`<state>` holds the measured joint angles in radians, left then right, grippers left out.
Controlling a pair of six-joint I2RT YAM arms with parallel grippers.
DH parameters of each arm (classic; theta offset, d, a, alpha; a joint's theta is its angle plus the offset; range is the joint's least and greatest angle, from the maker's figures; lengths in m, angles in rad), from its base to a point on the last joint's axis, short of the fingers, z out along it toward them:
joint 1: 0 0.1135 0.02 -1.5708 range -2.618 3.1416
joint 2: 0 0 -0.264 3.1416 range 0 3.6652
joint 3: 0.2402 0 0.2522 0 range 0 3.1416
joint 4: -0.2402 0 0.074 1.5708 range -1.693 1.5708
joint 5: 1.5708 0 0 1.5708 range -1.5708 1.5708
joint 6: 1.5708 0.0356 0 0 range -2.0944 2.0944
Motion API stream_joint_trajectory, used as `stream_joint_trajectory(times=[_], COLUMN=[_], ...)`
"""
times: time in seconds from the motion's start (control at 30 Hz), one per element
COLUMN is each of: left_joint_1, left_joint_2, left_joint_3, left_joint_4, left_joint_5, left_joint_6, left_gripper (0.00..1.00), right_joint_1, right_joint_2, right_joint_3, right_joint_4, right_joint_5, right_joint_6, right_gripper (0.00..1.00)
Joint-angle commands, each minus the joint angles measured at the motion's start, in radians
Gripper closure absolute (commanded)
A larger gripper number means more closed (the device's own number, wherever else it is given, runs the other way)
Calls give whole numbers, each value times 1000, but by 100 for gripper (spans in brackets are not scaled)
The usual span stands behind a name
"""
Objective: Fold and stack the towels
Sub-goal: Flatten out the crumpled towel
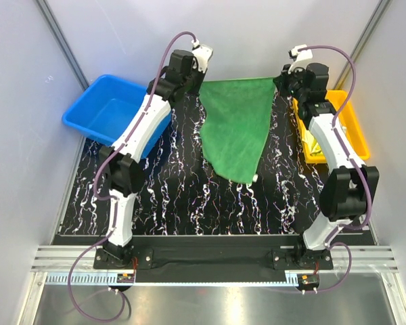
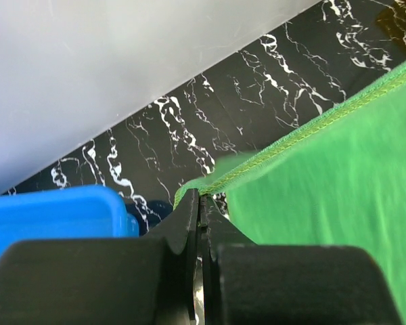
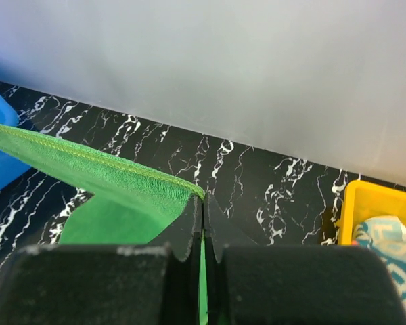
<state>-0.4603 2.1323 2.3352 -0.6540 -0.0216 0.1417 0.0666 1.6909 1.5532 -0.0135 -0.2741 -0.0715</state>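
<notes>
Spreading step: left fingers [image 2: 188,220] and right fingers [image 3: 191,220] pinch the green towel [image 1: 237,125] by its 12 o'clock corners; next, lay it flat for folding.

plain towel [image 1: 237,128] between left bin [image 1: 88,120] and right bin [image 1: 357,128], printed towel [image 3: 392,247] in latter

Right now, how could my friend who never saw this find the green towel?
Look at the black marbled table, between the blue bin and the yellow bin. The green towel is there, its far corners pinched by the left gripper and right gripper. It is plain green, unlike the printed cloth in the yellow bin.
</notes>
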Motion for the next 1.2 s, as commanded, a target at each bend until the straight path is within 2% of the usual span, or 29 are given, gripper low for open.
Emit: stream_joint_trajectory(times=[0.0, 0.1, 0.17, 0.23, 0.33, 0.43, 0.47, 0.6, 0.73, 0.8, 0.93, 1.03, 1.07, 1.1, 1.17], left_joint_1=[9, -6, -37, -69, -139, -251, -320, -492, -702, -760, -917, -951, -953, -951, -898], left_joint_2=[1, -55, -145, -216, -371, -549, -589, -754, -825, -831, -764, -738, -742, -764, -784], left_joint_3=[64, 7, -58, -91, -169, -279, -324, -341, -321, -303, -64, -2, -23, -57, -165], left_joint_4=[129, 129, 143, 128, 64, -1, -22, -188, -240, -252, -367, -381, -363, -279, -192], left_joint_5=[-15, -64, -133, -210, -225, -280, -302, -371, -518, -601, -698, -726, -727, -750, -736], left_joint_6=[52, 71, 113, 151, 185, 219, 223, 179, 159, 159, 137, 147, 157, 177, 249], left_gripper=[100, 100, 100, 100, 100, 100, 100, 100, 100, 100, 100, 100, 100, 100, 100], right_joint_1=[-16, -16, -16, -16, -16, -14, -16, -16, -16, -14, -16, -16, -16, -14, -16], right_joint_2=[30, 18, -29, -118, -291, -485, -534, -788, -913, -959, -988, -998, -991, -976, -947], right_joint_3=[70, 84, 108, 110, 49, -43, -68, -153, -125, -101, -48, -61, -65, -70, -77], right_joint_4=[98, 46, -14, -89, -180, -247, -259, -321, -368, -352, -356, -333, -332, -333, -335], right_joint_5=[-42, -48, -57, -89, -161, -253, -272, -349, -315, -310, -349, -349, -335, -317, -239], right_joint_6=[-50, -42, -7, 16, 55, 65, 100, 142, 188, 220, 306, 317, 309, 297, 247], right_gripper=[100, 100, 100, 100, 100, 100, 100, 100, 100, 100, 100, 100, 100, 100, 100])
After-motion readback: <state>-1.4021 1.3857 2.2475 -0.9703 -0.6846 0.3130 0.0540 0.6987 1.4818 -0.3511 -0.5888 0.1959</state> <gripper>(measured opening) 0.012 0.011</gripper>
